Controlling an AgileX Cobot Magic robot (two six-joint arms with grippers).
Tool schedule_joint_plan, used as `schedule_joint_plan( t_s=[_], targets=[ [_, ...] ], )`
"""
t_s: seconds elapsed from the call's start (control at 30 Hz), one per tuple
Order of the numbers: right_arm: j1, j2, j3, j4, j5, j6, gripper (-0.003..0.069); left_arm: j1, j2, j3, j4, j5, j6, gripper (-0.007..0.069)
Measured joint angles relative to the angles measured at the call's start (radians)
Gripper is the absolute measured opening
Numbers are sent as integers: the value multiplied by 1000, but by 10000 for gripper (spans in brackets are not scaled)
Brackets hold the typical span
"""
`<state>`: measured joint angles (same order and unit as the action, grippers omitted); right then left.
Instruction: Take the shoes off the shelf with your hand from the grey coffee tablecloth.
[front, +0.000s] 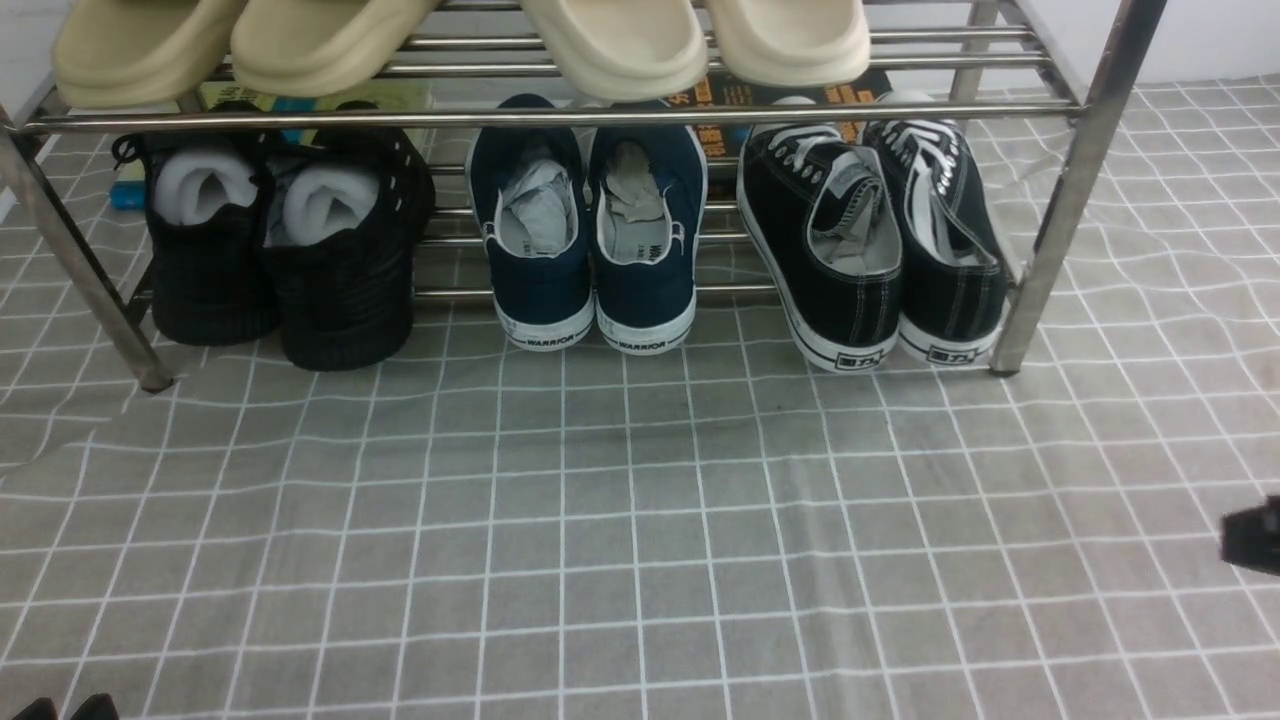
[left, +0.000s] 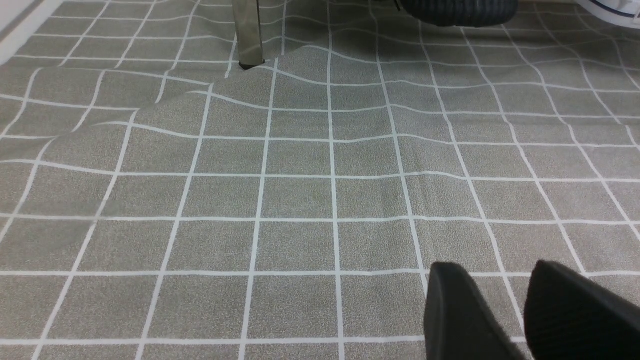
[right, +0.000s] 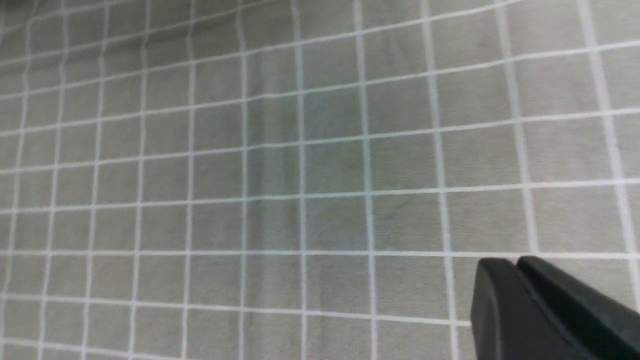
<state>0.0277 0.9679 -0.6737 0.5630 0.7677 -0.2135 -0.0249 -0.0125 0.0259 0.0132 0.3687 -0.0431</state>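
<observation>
Resting at right end, silver metal-tube shelf — black canvas white-laced sneakers; left pincer apart, right pincer together.

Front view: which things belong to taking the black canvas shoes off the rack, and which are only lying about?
Job: black canvas sneakers, metal shelf, checked cloth, right tool.
Lying about: navy sneakers, black knit shoes, beige slippers.

wrinkled grey tablecloth, metal shelf standing
</observation>
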Motion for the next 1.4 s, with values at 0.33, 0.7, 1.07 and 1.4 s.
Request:
schedule_joint_plan(
  t_s=[0.33,0.7,1.07,1.4],
  targets=[
    [242,324,-320,143,0,-291,414,0,0,0,0,0,0,239],
    [402,641,-721,-247,-17,-79,472,0,0,0,0,0,0,239],
    [405,874,-880,-435,-30,18,472,0,0,0,1,0,0,239],
    [406,948,-887,-455,-108,18,170,0,0,0,1,0,0,239]
  ],
)
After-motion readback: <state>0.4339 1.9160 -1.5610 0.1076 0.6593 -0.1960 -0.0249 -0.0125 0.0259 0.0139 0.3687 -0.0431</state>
